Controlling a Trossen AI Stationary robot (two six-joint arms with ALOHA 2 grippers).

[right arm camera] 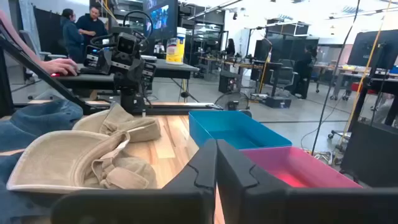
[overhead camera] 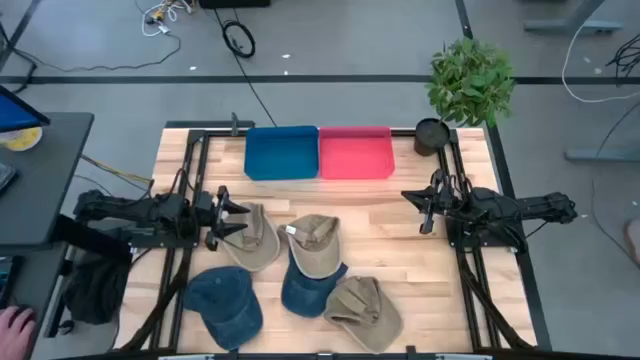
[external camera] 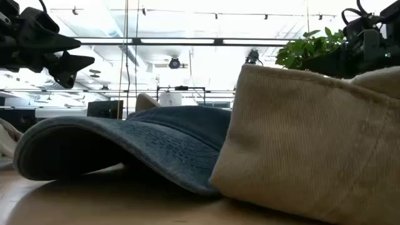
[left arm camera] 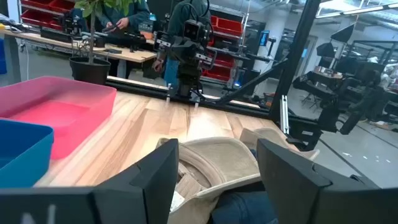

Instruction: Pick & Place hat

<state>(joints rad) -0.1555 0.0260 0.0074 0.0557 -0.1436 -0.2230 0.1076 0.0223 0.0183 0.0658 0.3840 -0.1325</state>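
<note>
Several caps lie in the high view. A tan cap sits by my left gripper. A second tan cap rests on a blue denim cap. Another blue cap and a third tan cap lie near the near edge. My left gripper is open and hovers above the table; the second tan cap shows past its fingers. My right gripper is shut and empty, raised at the table's right side.
A blue tray and a pink tray stand side by side at the far edge. A potted plant stands at the far right corner. Bare wood lies between the trays and the caps. People work at benches beyond the table.
</note>
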